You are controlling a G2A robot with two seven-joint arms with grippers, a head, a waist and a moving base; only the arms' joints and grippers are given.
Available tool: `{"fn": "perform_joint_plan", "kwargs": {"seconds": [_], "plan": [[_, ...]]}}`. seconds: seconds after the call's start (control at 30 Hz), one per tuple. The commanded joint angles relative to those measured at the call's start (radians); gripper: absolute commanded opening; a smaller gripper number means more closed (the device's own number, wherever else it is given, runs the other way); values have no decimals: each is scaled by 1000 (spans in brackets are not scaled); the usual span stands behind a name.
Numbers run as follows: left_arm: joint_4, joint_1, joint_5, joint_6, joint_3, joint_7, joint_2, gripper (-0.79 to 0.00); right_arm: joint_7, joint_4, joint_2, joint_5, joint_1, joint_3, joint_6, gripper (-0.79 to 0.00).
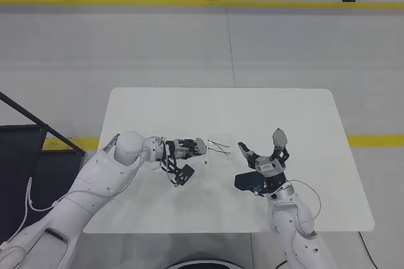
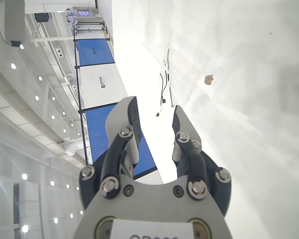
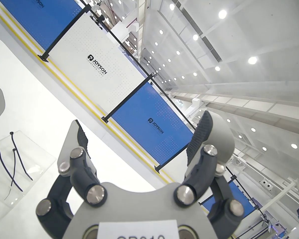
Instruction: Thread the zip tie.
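1. Table [image 1: 289, 121]: plain white is seen.
2. Zip ties [image 1: 219, 146]: black, w/ one whitish tie [image 2: 170, 88] noted.
3. Left gripper [image 2: 154, 108], right gripper [image 3: 142, 123]: grey shells, black links; pads [image 3: 201, 130] black, ribbed.
4. Scrap [image 2: 208, 79]: tan.
5. Floor line [image 1: 384, 140]: yellow; panels [image 3: 149, 110] blue, dotted.

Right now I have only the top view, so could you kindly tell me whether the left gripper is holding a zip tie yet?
Observer: No. In the left wrist view the left gripper is open and holds nothing.
Operator: Thank you. Is there anything under the zip ties?
Observer: Yes. In the right wrist view they lie on a clear sheet.
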Motion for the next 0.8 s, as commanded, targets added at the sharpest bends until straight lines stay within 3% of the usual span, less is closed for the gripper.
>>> {"fn": "perform_joint_plan", "kwargs": {"seconds": [0.0, 0.77], "plan": [[10, -5, -2, 3, 8, 2, -4, -465, -10, 2, 0, 11, 0, 2, -7, 0], [140, -81, -70, -19, 81, -38, -65, -474, -73, 32, 2, 94, 7, 17, -49, 0]]}}
